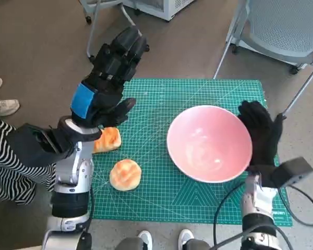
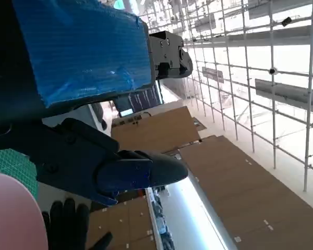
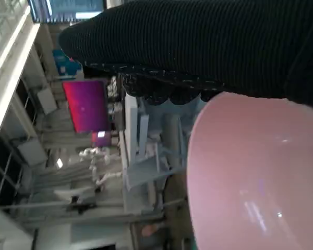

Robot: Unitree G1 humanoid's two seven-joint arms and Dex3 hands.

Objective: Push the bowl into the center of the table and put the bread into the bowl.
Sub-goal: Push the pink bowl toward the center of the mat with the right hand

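Two bread rolls (image 1: 125, 174) outside empty pink bowl (image 1: 209, 143); left robot hand (image 1: 110, 78) spread, holding nothing; right robot hand (image 1: 261, 133) flat against bowl.

On your desk (image 1: 219, 208), the bowl (image 1: 209, 142) sits right of centre, with the right robot hand (image 1: 263, 136) flat against its right rim. Two pieces of bread lie to the bowl's left: one bun (image 1: 125, 174) near the front edge, the other bun (image 1: 108, 139) just behind it, partly under the raised left robot hand (image 1: 108, 83). A chair (image 1: 281, 31) stands behind the desk's right corner.
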